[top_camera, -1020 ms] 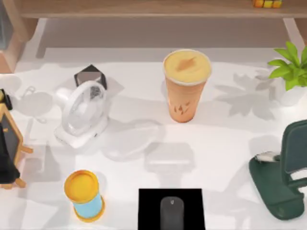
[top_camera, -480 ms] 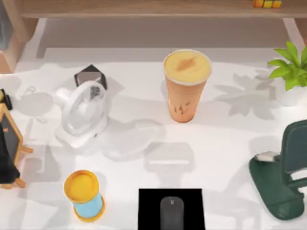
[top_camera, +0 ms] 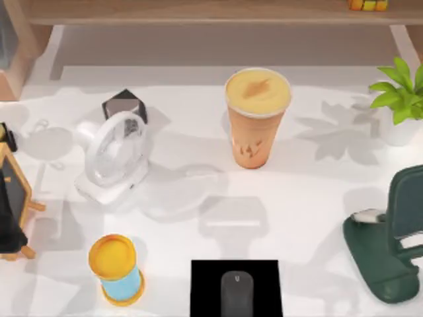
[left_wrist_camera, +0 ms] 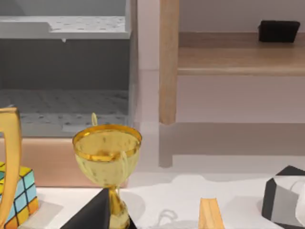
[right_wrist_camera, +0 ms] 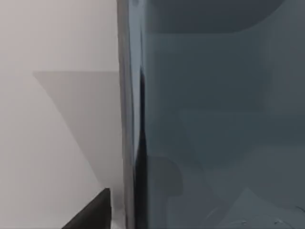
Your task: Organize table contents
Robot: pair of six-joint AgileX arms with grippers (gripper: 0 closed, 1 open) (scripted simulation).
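Mouse: a small dark grey mouse sat on a black mat at the near edge of the table, at mid-width.
Blue jar: a yellow-lidded jar stood to the left of the mat, apart from it.
Green stand: a dark green stand occupied the near right of the table; the right wrist view showed a dark grey-blue slab very close up, standing upright.
Fan: a white desk fan stood at middle left, with a small dark box just behind it.
Cup: the tall orange drink cup stood upright at mid-table, well apart from the mouse.
Far edge: a potted plant sat at far right, and a wooden shelf ran along the back.
Left wrist view: a gold trophy and a colour cube appeared before the shelf.
Fingers: whether either arm's fingers were open or closed could not be told.
Risk: the cup looked top-heavy, so a sideways brush from an arm would likely tip it; reaching the mouse risked clipping the jar.
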